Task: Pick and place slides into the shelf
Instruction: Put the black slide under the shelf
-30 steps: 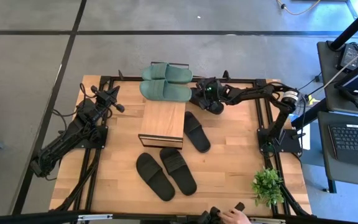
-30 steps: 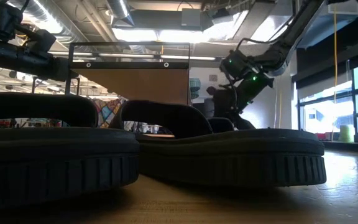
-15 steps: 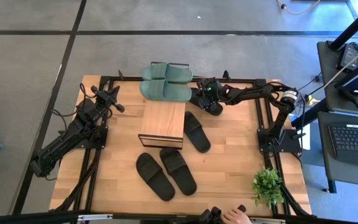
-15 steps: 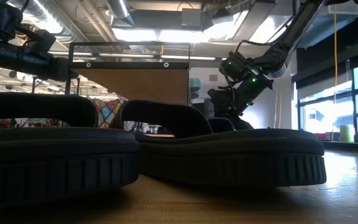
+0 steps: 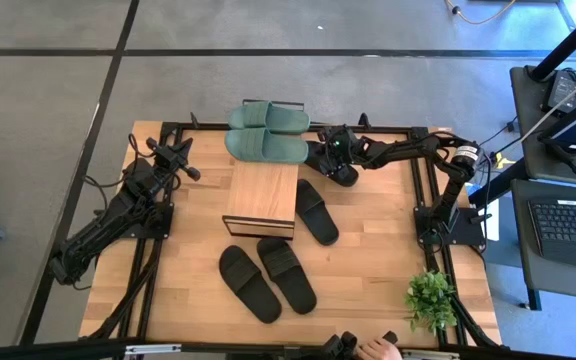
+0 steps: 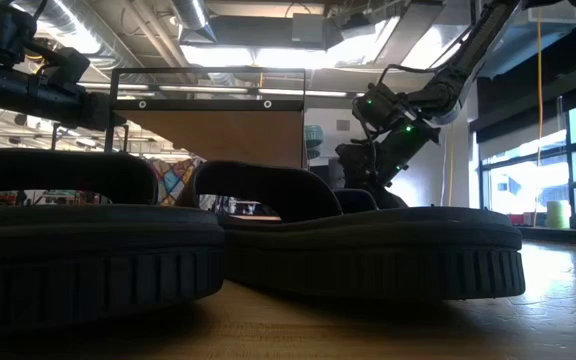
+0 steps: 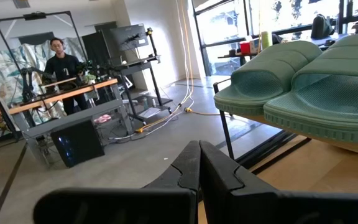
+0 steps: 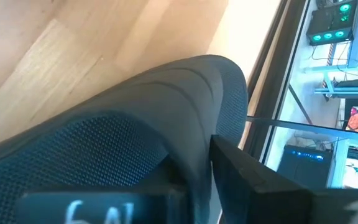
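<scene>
Two green slides (image 5: 266, 146) (image 7: 303, 81) lie side by side on the wooden top at the far end of the shelf (image 5: 261, 195), raised off the table. One black slide (image 5: 316, 210) lies flat on the table right of the shelf. Two more black slides (image 5: 266, 278) (image 6: 368, 250) lie near the front. My right gripper (image 5: 326, 160) is low at the shelf's far right corner. Another black slide (image 8: 135, 124) fills its wrist view, strap close to the camera. My left gripper (image 7: 199, 168) is shut and empty at the table's left, pointing level toward the green slides.
A small potted plant (image 5: 430, 297) stands at the table's near right corner. A person's hand (image 5: 373, 348) shows at the near edge, and a person (image 7: 61, 56) stands in the room beyond. Bare wood lies right of the black slides.
My right gripper has rolled a little about its own line while staying in place at the shelf's far right corner. No slide has visibly shifted.
</scene>
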Tool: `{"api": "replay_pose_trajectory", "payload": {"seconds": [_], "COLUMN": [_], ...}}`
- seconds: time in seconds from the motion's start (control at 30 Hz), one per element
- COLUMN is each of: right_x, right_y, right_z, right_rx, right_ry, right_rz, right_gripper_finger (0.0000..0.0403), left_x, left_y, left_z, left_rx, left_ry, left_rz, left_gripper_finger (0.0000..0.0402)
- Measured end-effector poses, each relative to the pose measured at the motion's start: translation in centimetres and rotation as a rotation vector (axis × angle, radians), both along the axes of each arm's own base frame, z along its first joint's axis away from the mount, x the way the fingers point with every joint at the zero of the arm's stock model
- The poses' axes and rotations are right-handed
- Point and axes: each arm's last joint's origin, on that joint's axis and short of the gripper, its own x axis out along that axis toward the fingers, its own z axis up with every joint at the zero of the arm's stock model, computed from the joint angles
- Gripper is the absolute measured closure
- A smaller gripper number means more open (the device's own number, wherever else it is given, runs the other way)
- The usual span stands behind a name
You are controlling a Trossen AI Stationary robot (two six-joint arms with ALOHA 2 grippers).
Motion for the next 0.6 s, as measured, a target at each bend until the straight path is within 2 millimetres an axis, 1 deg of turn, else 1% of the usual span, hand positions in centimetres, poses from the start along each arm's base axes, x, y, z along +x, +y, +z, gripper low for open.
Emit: {"api": "replay_pose_trajectory", "payload": {"seconds": [0.2,0.33,0.43,0.6], "right_x": [0.0,-0.1,0.1,0.6], "right_y": [0.0,0.1,0.7,2.0], "right_z": [0.0,0.0,0.2,1.3], "right_rx": [-0.009,-0.041,-0.052,-0.042], "right_ry": [0.016,0.034,0.043,-0.005], "right_rz": [0.014,-0.061,-0.106,-0.086], "right_gripper_finger": [0.0278,0.0240,0.0224,0.0216], "left_x": [0.0,0.0,0.0,0.0], "left_y": [0.0,0.0,0.0,0.0], "left_z": [0.0,0.0,0.0,0.0], "left_rx": [0.000,0.000,0.000,0.001], "left_ry": [0.000,0.000,0.000,0.002], "left_rz": [0.000,0.000,0.000,0.000], "left_gripper_finger": [0.0401,0.0401,0.0401,0.0401]}}
